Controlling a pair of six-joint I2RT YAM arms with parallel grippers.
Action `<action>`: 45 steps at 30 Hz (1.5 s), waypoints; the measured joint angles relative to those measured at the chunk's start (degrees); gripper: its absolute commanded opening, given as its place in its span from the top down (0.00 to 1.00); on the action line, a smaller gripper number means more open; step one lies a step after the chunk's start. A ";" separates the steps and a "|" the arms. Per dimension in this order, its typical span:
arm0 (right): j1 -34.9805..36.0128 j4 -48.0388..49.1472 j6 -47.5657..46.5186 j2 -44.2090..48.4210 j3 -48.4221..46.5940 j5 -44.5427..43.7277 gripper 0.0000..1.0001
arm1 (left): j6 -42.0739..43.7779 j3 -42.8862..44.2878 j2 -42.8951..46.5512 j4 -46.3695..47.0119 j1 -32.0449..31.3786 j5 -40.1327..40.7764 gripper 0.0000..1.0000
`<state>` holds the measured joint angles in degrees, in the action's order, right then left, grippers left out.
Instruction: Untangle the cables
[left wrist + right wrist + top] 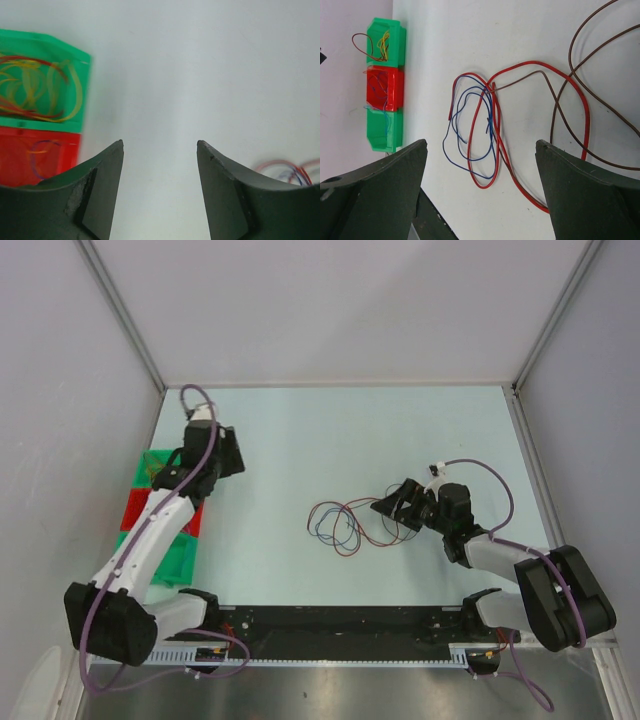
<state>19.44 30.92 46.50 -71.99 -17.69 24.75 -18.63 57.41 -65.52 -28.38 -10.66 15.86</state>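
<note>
The cables (345,525) lie in a loose tangle of red, blue and brown loops on the pale surface (330,430), just left of the right claw (392,506), whose fingers stand apart around nothing. The left claw (160,150) is also spread wide and holds nothing, hovering beside the green and red bins (160,530), which contain more thin wires

Top cam looks straight down from above and behind the arm bases, whole table (330,430) in frame. Left wrist cam sits low and close, facing the bins (40,80). Right wrist cam looks down on the cables (485,130); bins (384,82) show there too.
</note>
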 measured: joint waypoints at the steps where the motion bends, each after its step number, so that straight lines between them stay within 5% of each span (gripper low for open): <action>1: 0.00 -0.02 0.00 0.00 0.00 -0.04 0.06 | 0.74 0.00 -0.76 0.09 -2.86 -0.28 0.35; 15: 0.00 -0.17 -0.04 0.00 0.00 0.11 0.06 | -10.01 -0.50 -8.11 -1.77 -30.27 -5.97 0.34; 29: 0.00 -0.13 -0.07 0.00 0.00 0.72 0.07 | -29.27 -11.15 -9.27 1.53 -35.91 -11.69 0.33; 45: -0.02 0.35 -0.07 0.00 0.00 0.85 0.07 | -36.26 -8.96 -19.17 4.66 -39.47 -8.48 0.34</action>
<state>19.42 31.27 46.44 -71.99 -17.69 25.61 -54.89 48.45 -84.68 -23.73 -50.13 7.38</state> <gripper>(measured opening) 0.936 0.665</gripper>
